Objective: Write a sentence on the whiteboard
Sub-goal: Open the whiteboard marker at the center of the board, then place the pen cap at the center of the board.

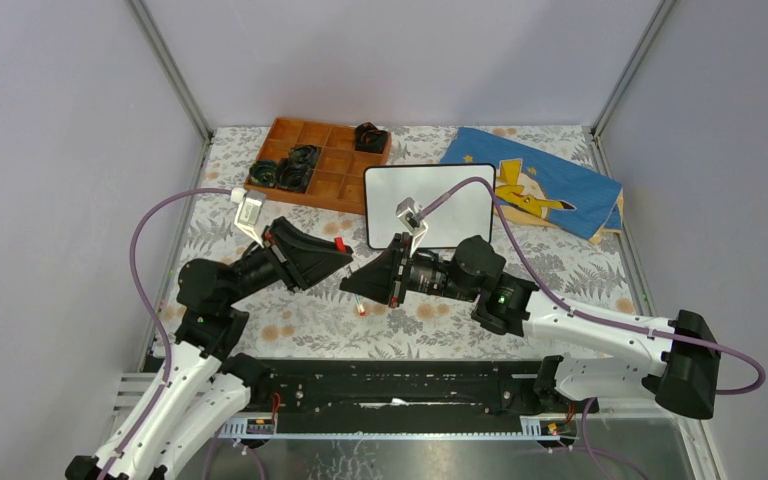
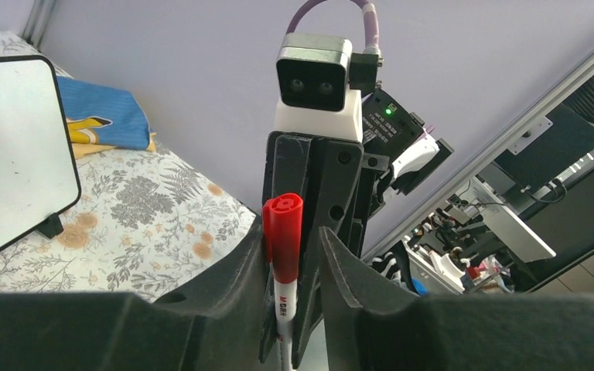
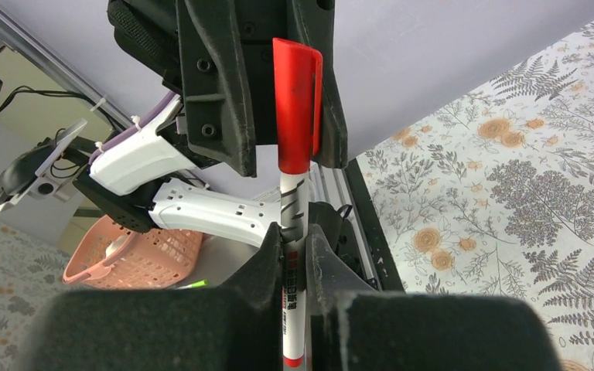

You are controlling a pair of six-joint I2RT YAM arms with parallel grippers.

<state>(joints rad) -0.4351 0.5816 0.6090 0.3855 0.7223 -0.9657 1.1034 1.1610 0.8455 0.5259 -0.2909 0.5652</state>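
Note:
The whiteboard (image 1: 430, 205) stands at the back middle of the table on its small feet, and its face is blank with no sentence in view; it also shows at the left edge of the left wrist view (image 2: 8, 154). A marker with a white barrel and a red cap (image 1: 340, 244) hangs between the two arms. My right gripper (image 1: 355, 283) (image 3: 294, 236) is shut on the white barrel (image 3: 292, 263). My left gripper (image 1: 343, 255) (image 2: 294, 236) is open around the red cap (image 2: 282, 224). The cap lies against one finger, with a gap to the other.
A wooden compartment tray (image 1: 325, 165) holding black items sits at the back left. A blue cloth with a yellow figure (image 1: 540, 185) lies at the back right. A pink basket (image 3: 135, 259) shows beyond the table's near edge. The floral tablecloth (image 1: 560, 270) covers the table.

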